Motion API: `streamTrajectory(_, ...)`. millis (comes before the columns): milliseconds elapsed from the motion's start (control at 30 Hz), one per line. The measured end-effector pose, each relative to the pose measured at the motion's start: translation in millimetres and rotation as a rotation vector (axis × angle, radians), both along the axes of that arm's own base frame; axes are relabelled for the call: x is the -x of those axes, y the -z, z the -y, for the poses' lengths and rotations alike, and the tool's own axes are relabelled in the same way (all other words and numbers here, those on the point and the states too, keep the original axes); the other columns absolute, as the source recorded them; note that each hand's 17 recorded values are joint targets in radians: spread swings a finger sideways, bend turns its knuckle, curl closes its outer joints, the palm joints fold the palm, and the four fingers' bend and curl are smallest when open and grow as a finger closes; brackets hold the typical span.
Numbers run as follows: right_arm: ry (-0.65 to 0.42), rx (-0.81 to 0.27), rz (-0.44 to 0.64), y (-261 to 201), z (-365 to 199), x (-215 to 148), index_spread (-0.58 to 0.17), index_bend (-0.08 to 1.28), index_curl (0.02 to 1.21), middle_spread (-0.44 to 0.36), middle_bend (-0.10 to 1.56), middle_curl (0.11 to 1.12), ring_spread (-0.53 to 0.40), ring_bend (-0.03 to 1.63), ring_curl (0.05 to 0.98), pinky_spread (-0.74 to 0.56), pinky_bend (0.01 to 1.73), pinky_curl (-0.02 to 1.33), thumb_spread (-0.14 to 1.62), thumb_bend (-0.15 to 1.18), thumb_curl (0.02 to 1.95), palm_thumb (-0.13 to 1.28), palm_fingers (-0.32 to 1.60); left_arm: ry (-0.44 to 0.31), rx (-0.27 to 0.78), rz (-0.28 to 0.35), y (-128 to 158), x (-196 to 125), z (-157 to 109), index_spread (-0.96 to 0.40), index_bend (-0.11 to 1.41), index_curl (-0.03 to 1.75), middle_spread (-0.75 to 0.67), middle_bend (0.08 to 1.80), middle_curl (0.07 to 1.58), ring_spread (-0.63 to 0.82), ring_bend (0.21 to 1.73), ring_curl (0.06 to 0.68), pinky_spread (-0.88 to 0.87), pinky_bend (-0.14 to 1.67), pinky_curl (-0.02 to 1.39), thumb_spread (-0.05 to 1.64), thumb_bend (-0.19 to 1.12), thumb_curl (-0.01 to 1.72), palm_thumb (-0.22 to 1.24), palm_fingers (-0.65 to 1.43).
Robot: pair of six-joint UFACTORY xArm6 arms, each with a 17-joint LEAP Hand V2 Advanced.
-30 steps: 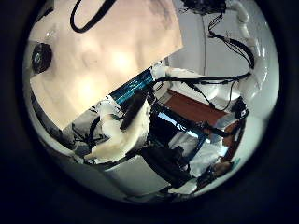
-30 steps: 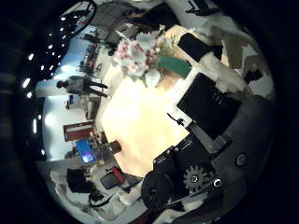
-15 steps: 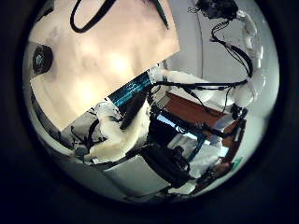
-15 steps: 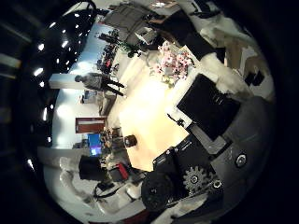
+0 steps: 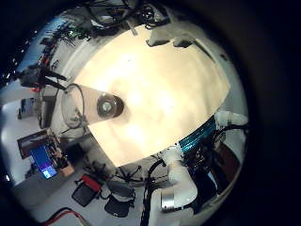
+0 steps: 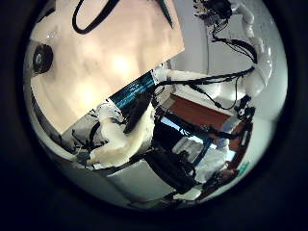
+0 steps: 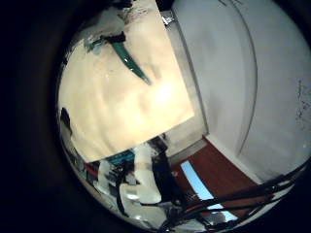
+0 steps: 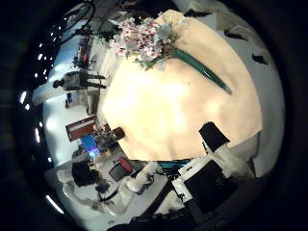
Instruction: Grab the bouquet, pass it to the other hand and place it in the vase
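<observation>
The bouquet (image 8: 144, 38) lies on the table (image 8: 164, 106), its flower heads bunched at one end and its long stems (image 8: 204, 71) pointing across the tabletop. It also shows in the right little finger side palm view (image 7: 124, 53).
A looped cable (image 6: 91, 14) hangs in front of the left thumb side palm camera. The table's edge (image 6: 115, 91) runs close to the arm bases (image 6: 120, 144). A hand (image 5: 174, 40) hangs over the table's far side in the left little finger side palm view.
The right palm camera has swung, so the bouquet now shows full length on the table. The right hand's fingers have drawn back from the view's middle. The left palm view is nearly unchanged.
</observation>
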State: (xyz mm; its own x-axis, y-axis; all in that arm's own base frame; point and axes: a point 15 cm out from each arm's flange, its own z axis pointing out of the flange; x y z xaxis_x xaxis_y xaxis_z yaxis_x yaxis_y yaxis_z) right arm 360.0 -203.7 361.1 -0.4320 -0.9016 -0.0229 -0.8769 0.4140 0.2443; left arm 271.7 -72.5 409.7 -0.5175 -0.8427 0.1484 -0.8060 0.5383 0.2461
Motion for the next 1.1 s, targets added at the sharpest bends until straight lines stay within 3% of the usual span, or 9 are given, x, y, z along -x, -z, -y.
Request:
streamTrajectory(167,-0.016,0.017,-0.063,-4,5,-8,-0.178,0.15,0.44,0.043,0.42,0.41,-0.041,0.78,0.357,0.09,0.87,0.33,0.91,-0.02,0.62,1.0,-0.06,-0.004,0.007,-0.001,1,-1,0,-0.11,0.19,0.42,0.13,0.19,0.36,0.36,0.52,0.176,0.43,0.56,0.01,1.2,-0.02,0.28,0.25,0.32)
streamTrajectory(333,-0.01,0.006,-0.089,6,3,-12,-0.175,0.12,0.37,0.059,0.33,0.39,-0.01,0.75,0.343,0.23,1.02,0.35,0.9,-0.03,0.6,0.97,0.0,-0.004,0.008,0.001,0,0,0,-0.11,0.19,0.43,0.13,0.19,0.36,0.36,0.52,0.173,0.42,0.56,0.0,1.2,-0.02,0.28,0.25,0.32)
streamTrajectory(600,0.0,0.019,-0.05,19,8,-30,-0.264,0.14,0.3,0.02,0.31,0.39,-0.017,0.89,0.371,0.18,1.15,0.37,0.9,-0.03,0.56,0.92,0.07,0.001,0.009,0.001,0,-4,0,-0.1,0.19,0.43,0.14,0.19,0.36,0.36,0.52,0.17,0.43,0.57,0.0,1.2,-0.02,0.28,0.25,0.32)
streamTrajectory(867,0.083,0.028,-0.106,56,10,-42,-0.072,0.19,0.31,0.082,0.44,0.43,-0.02,0.89,0.36,0.14,1.11,0.33,0.95,-0.04,0.52,0.8,0.16,0.017,0.014,-0.004,2,-10,5,-0.1,0.19,0.42,0.14,0.19,0.36,0.36,0.52,0.169,0.44,0.58,0.01,1.2,-0.02,0.28,0.25,0.32)
streamTrajectory(1100,0.106,0.009,-0.165,80,6,-40,-0.041,0.19,0.35,0.13,0.42,0.42,0.033,0.86,0.345,0.16,1.08,0.3,0.98,-0.03,0.49,0.76,0.16,0.043,-0.002,-0.039,10,-12,10,-0.09,0.19,0.42,0.14,0.19,0.36,0.36,0.53,0.168,0.44,0.58,0.01,1.2,-0.02,0.28,0.25,0.31)
